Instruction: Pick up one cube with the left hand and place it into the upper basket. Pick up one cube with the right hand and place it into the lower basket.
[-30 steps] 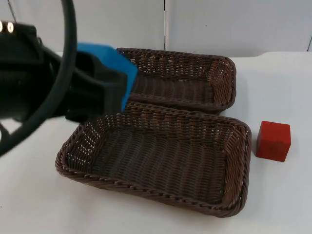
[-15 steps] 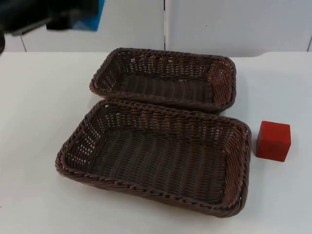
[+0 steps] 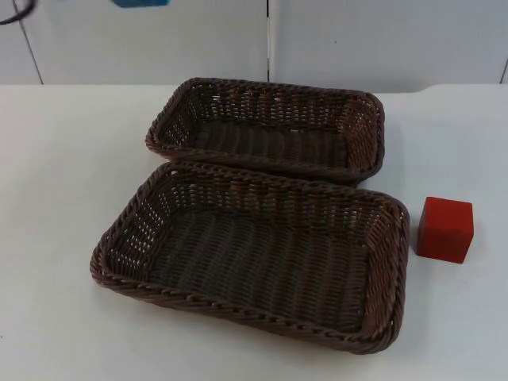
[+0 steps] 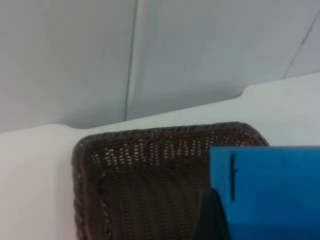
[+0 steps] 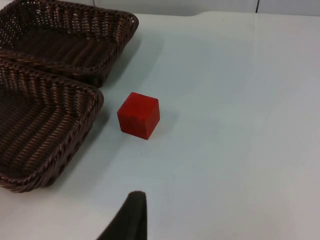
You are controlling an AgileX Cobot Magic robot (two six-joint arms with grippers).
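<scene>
We see the left gripper (image 4: 212,220) pinching a blue cube (image 4: 267,192), held high above the upper basket (image 4: 150,185), whose far rim lies beneath it; in the top view the blue cube (image 3: 141,3) hangs in the air, well short of the grey wall (image 3: 381,40) behind it. The right gripper (image 5: 131,217) waits over the white table (image 5: 240,125); its fingers stand open. A red cube (image 3: 445,228) rests on the table just beside the lower basket (image 3: 254,254), near its right rim, apart from it
</scene>
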